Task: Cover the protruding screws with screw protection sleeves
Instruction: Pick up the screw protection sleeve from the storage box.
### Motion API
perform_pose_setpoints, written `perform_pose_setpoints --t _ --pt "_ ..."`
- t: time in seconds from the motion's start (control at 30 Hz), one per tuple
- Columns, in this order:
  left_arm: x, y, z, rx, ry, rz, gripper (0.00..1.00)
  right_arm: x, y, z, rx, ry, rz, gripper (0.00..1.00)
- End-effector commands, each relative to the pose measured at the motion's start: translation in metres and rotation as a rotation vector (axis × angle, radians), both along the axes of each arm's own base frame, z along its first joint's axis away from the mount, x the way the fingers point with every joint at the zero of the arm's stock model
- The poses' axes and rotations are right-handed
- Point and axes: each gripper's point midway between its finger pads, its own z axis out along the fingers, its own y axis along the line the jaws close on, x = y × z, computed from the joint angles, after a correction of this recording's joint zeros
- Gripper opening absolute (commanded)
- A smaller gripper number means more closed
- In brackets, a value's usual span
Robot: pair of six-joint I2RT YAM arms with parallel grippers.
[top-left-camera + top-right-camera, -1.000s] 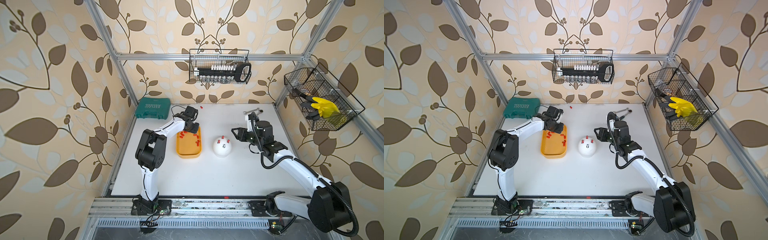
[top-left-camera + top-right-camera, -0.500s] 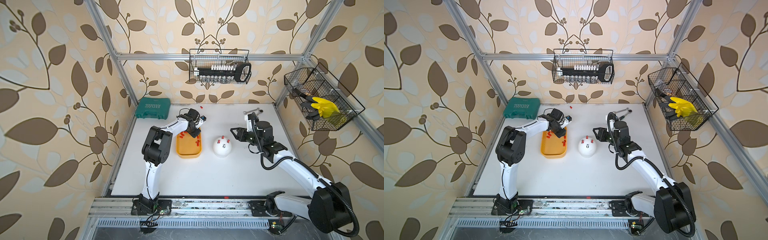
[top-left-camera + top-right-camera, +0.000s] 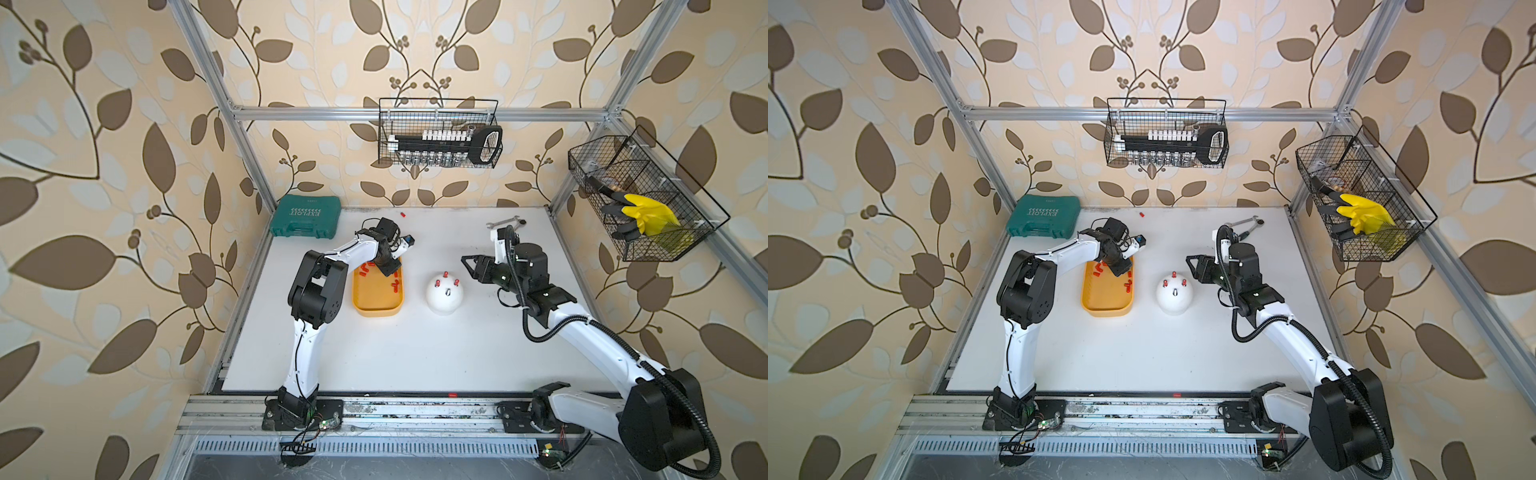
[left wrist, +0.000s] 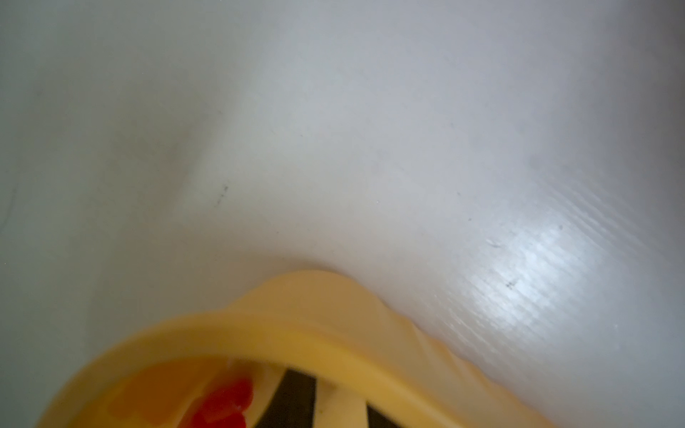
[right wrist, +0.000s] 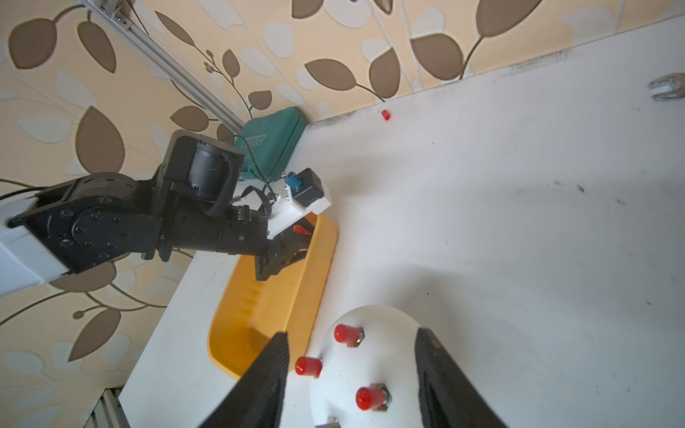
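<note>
The yellow tray (image 3: 376, 312) stands on the surface (image 3: 415, 353) just beside the white dome (image 3: 444, 301), on the left arm's side of it. In the tray lie several loose screw protection sleeves (image 3: 395, 285), small and red. Some are along the wall that faces the dome, and some are at the end farther back than the dome. The left gripper (image 3: 388, 268) reaches down into that back end. In the left wrist view its fingers (image 4: 293, 396) show a gap, so the jaws are a little open with nothing between them.

Of the protruding screws (image 3: 448, 292) on top of the dome, three wear a red sleeve and one is bare grey metal. The right gripper (image 3: 468, 268) is near the dome on the side away from the tray, with its jaws partly open and empty.

One stray sleeve (image 3: 402, 214) lies well behind the dome. High behind the dome, a wire basket (image 3: 438, 99) holds a black socket rack (image 3: 436, 143).
</note>
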Motion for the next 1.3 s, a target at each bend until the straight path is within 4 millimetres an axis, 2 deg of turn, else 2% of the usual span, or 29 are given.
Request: perform_pose_setpoints --t 0.0,0.13,0.23,0.3,0.47,0.57,0.67,0.87,0.97,1.07,1.13,1.27 --pt "0.000 0.008 0.016 -0.001 -0.016 0.002 0.34 -0.003 0.004 0.003 0.018 -0.013 0.015 0.56" --pt "0.001 0.005 0.020 -0.030 -0.030 0.006 0.32 -0.003 0.005 0.003 0.026 -0.009 0.020 0.56" --pt "0.000 0.007 0.016 -0.021 -0.016 0.017 0.24 -0.003 0.005 0.005 0.028 -0.015 0.020 0.56" --pt "-0.002 0.008 0.015 -0.015 -0.008 0.019 0.15 -0.004 0.004 0.006 0.027 -0.017 0.016 0.56" --pt "-0.002 0.007 0.027 -0.039 -0.020 0.037 0.10 -0.004 0.006 0.005 0.034 -0.014 0.023 0.56" --pt "0.001 0.006 0.042 -0.069 -0.045 0.081 0.08 -0.003 0.007 0.004 0.036 -0.011 0.027 0.56" --pt "0.002 0.002 0.068 -0.151 -0.055 0.153 0.03 -0.002 0.007 0.006 0.037 -0.016 0.027 0.56" --pt "-0.011 0.007 0.118 -0.328 -0.081 0.342 0.02 0.000 0.014 0.011 0.063 -0.026 0.041 0.56" --pt "-0.027 0.009 0.145 -0.433 -0.038 0.457 0.02 -0.004 0.037 0.018 0.058 -0.038 0.130 0.56" --pt "-0.052 -0.001 0.166 -0.627 0.049 0.494 0.02 -0.016 0.075 0.026 0.045 -0.058 0.270 0.54" --pt "-0.071 -0.012 0.188 -0.801 0.097 0.449 0.02 -0.028 0.103 0.036 0.073 -0.089 0.390 0.54" --pt "-0.107 -0.024 0.243 -1.084 0.077 0.282 0.01 -0.050 0.136 0.055 0.121 -0.171 0.541 0.53"
